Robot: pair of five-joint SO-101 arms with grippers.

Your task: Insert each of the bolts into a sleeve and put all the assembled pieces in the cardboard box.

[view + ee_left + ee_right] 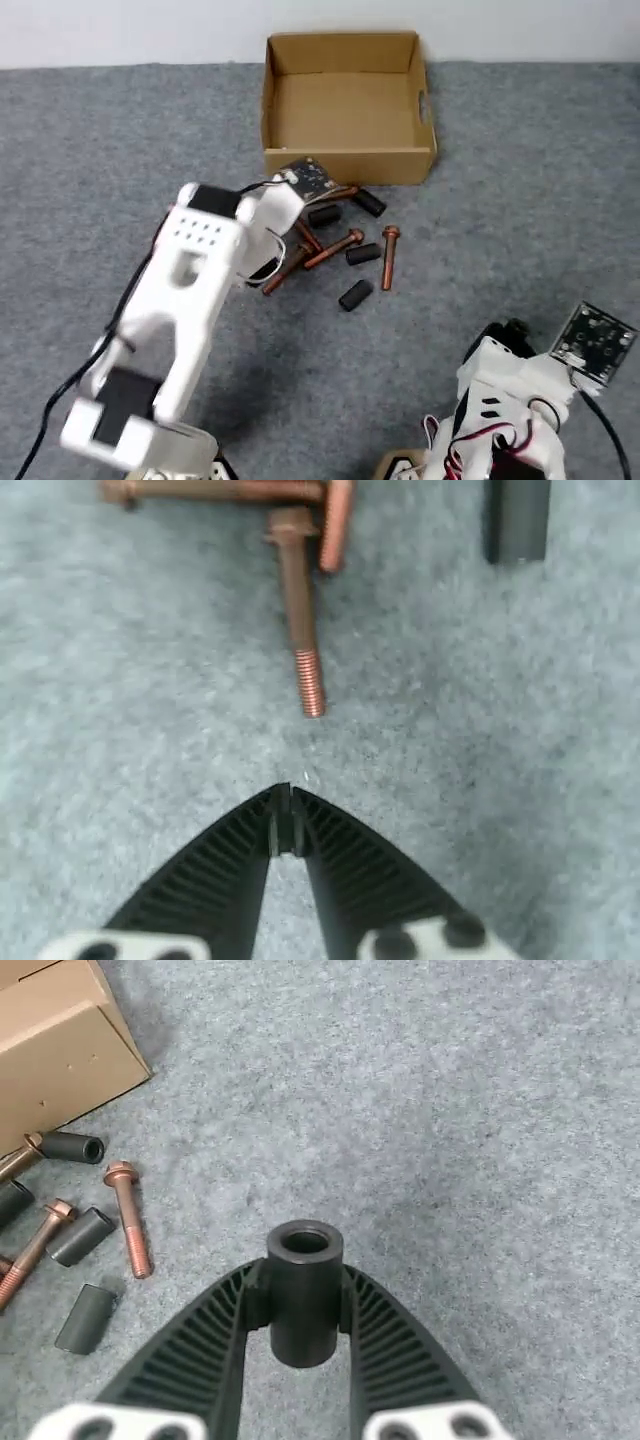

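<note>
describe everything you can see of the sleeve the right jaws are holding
The sleeve is a short matte black tube, metal or plastic by its look, with a round bore that looks empty, no bolt in it. The right jaws are shut on its sides, its open end facing the wrist camera. Grey carpet lies behind it, and it sits apart from the loose bolts and sleeves.

Closed left pincer (pixel 288 825) above carpet (pixel 480 740), copper bolt (pixel 300 620) just ahead

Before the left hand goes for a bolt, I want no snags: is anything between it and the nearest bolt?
Nothing visible: bare carpet lies between the left hand and the nearest bolt.
</note>
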